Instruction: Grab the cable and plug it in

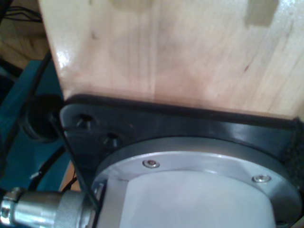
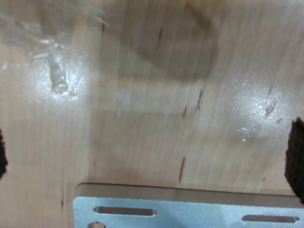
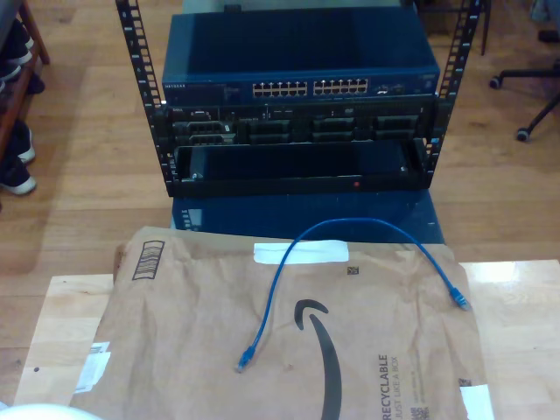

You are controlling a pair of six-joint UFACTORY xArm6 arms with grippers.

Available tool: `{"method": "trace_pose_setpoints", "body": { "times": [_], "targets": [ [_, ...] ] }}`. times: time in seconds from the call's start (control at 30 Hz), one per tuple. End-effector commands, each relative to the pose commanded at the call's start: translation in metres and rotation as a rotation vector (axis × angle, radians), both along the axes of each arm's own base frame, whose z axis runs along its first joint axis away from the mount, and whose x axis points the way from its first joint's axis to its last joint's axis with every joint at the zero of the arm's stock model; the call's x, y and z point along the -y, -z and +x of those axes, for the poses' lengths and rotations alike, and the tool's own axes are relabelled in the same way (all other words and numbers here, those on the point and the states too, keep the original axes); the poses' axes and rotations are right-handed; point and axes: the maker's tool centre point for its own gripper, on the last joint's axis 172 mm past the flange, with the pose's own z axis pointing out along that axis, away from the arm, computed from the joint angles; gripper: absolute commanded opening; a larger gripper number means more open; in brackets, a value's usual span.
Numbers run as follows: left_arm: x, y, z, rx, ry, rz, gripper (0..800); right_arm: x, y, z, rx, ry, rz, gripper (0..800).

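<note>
The blue cable (image 3: 350,222) lies loose in an arch on a brown paper mailer (image 3: 175,332) in the exterior view. One clear plug (image 3: 246,357) points toward the near edge, and the other plug (image 3: 458,300) lies at the exterior view's right. My second gripper (image 2: 149,156) is open over bare wood, its dark fingertips (image 2: 297,159) far apart with nothing between them. My first gripper (image 1: 152,156) looks open too. One rough dark pad (image 1: 298,156) shows at the picture's margin, over an arm's black base plate (image 1: 190,123).
Behind the wooden table (image 3: 52,324) stands a black rack holding a blue network switch (image 3: 302,87) with rows of ports. Below it is an open tray (image 3: 297,166). A slotted aluminium plate (image 2: 190,209) lies under my second gripper. Shoes (image 3: 16,171) sit at the exterior view's left and chair wheels (image 3: 525,133) at its right.
</note>
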Motion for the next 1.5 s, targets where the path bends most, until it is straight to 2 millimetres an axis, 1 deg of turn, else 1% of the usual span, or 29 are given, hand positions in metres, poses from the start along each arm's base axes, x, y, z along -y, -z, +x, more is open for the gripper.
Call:
{"method": "trace_pose_setpoints", "body": {
  "times": [0.77, 0.93, 1.0, 1.17, 1.27, 1.37, 1.43, 1.5],
  "targets": [
    [0.001, 0.0, 0.0, -0.001, 0.003, -0.003, 798, 0.0, 0.0, 0.001, 0.001, 0.005, 0.0, 797],
    [0.001, 0.0, 0.0, -0.002, 0.001, -0.004, 798, 0.004, -0.003, 0.001, 0.002, 0.01, -0.009, 796],
    [-0.003, -0.003, 0.0, -0.003, -0.001, 0.002, 798, 0.006, -0.005, 0.002, 0.002, 0.011, -0.015, 796],
    [-0.004, -0.021, -0.003, -0.014, -0.008, -0.039, 798, 0.028, -0.028, 0.007, 0.018, 0.018, -0.089, 796],
    [-0.011, -0.039, -0.004, -0.022, -0.013, -0.052, 798, 0.038, -0.048, 0.009, 0.014, 0.047, -0.102, 796],
    [-0.016, -0.059, -0.004, -0.044, -0.034, -0.062, 798, 0.041, -0.073, 0.011, -0.007, 0.107, -0.074, 796],
    [-0.026, -0.074, 0.002, -0.051, -0.004, -0.048, 798, 0.042, -0.085, 0.013, -0.014, 0.113, -0.062, 796],
    [-0.032, -0.085, 0.008, -0.063, 0.025, -0.043, 798, 0.046, -0.095, 0.022, -0.011, 0.088, -0.07, 796]
  ]
}}
